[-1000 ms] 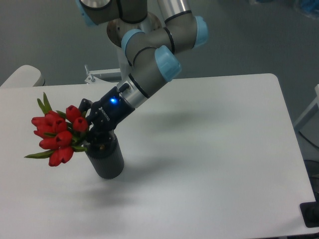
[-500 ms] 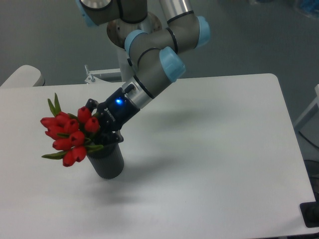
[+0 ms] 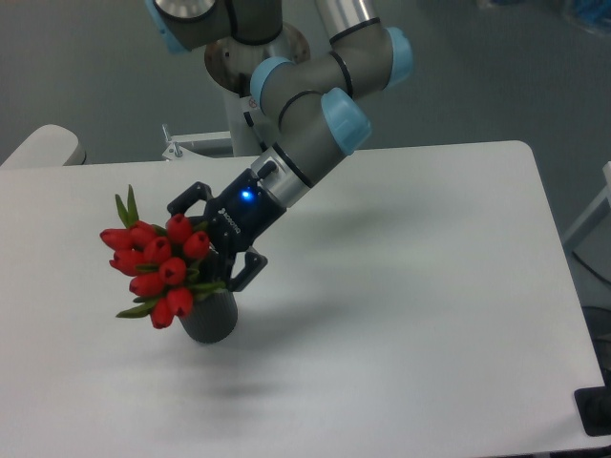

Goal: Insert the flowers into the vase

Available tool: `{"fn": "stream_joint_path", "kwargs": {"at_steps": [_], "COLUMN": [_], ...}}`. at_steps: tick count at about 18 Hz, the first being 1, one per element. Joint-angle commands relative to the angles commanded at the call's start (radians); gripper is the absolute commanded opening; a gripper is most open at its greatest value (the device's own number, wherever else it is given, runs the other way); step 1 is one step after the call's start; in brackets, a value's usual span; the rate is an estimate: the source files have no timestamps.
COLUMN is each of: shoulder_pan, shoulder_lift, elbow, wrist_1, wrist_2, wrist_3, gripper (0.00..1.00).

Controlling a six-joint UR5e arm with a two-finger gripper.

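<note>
Item: bunch of red tulips point(image 3: 158, 272), roughly nine buds with a few narrow green leaves, two of which stick up at 11 o'clock of the heads.
Position of item: seated at the mouth of the vase point(image 3: 212, 318), heads leaning out toward 9 o'clock and overhanging the rim on that side; the bunch is wider than the vessel.
Stems: hidden behind the buds and the vase wall; how deep they reach cannot be told.
Vessel: small dark grey cylinder, upright on the white table point(image 3: 410, 286), near its left-front part; only its lower body and part of the rim show beneath the flowers.
Gripper point(image 3: 221, 240): black two-finger unit with a blue light on its body, at 1 o'clock of the vase mouth, just beside the bunch.
Gripper state: fingers spread apart, one point(image 3: 188, 197) above the buds and one point(image 3: 250, 270) below right; nothing appears clamped between them.
Arm: grey UR5e links with pale blue joint caps point(image 3: 346, 122), reaching down from 12 o'clock.
Progress: insertion appears essentially done, judging by the bunch resting in the vase with the fingers apart.
Remaining: likely only drawing the gripper clear without snagging a leaf or tipping the vase.
Risk: the lopsided lean could topple the small vessel.
</note>
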Motion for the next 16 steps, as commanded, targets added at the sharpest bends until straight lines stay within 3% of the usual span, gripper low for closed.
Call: {"fn": "stream_joint_path", "kwargs": {"at_steps": [8, 16], "shoulder_pan": [0.051, 0.146], "shoulder_lift": [0.011, 0.000], "elbow": [-0.023, 0.124], "wrist_1": [-0.002, -0.005], "wrist_2": [0.090, 0.199], "wrist_3": [0.100, 0.098], "gripper": [1.00, 1.00]}}
